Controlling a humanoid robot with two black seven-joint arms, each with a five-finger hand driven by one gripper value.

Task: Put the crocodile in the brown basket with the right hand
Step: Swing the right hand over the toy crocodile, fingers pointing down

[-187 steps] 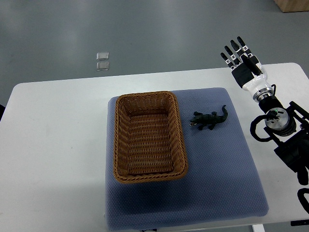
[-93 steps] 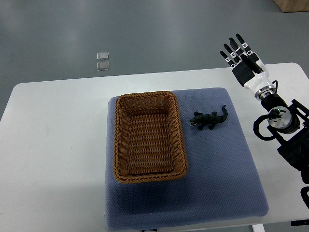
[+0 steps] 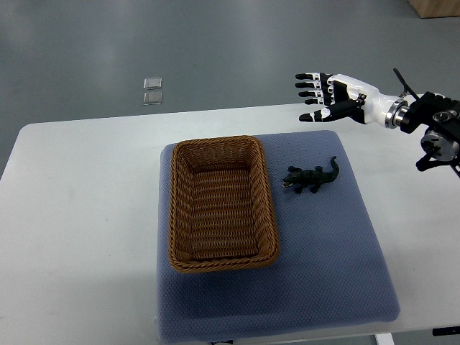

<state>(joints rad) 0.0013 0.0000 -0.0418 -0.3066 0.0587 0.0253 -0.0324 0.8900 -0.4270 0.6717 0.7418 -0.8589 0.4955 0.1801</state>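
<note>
A small dark green toy crocodile [image 3: 311, 177] lies on the blue mat, just right of the brown wicker basket [image 3: 221, 202], its tail pointing up and right. My right hand [image 3: 318, 95] reaches in from the right edge, fingers spread and pointing left, holding nothing. It hovers over the table's far edge, above and slightly right of the crocodile, well apart from it. The basket is empty. The left arm does not show.
The blue mat [image 3: 338, 273] covers the middle of the white table [image 3: 79, 215]. Two small clear squares [image 3: 152, 91] lie on the grey floor beyond the table. A wooden corner [image 3: 435, 7] shows at the top right.
My right hand has swung from pointing away at the table's right end to pointing left, moving leftward toward the crocodile. The hand has come down a little. Crocodile and basket have not moved.
</note>
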